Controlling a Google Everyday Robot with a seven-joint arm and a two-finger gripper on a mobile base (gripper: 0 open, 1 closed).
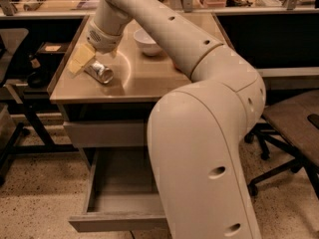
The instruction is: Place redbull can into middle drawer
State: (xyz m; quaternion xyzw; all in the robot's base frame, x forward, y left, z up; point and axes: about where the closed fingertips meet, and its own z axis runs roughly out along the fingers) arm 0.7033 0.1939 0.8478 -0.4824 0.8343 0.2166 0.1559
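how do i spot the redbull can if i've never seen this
Look at the tabletop above the open drawer. On its left part, beside the gripper, lies the redbull can: a small silver cylinder on its side, unlike the white bowl behind.

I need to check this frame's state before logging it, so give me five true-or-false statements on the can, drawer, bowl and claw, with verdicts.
1. The slim silver and blue metal can lies on its side on the tan tabletop. True.
2. The wide grey drawer low in the cabinet is shut. False: it is pulled out.
3. The claw hangs over that drawer. False: it is up at the can, above the tabletop.
4. The round white bowl stands on the tabletop, beyond the can. True.
5. The can rests inside the drawer. False: it is on the tabletop.
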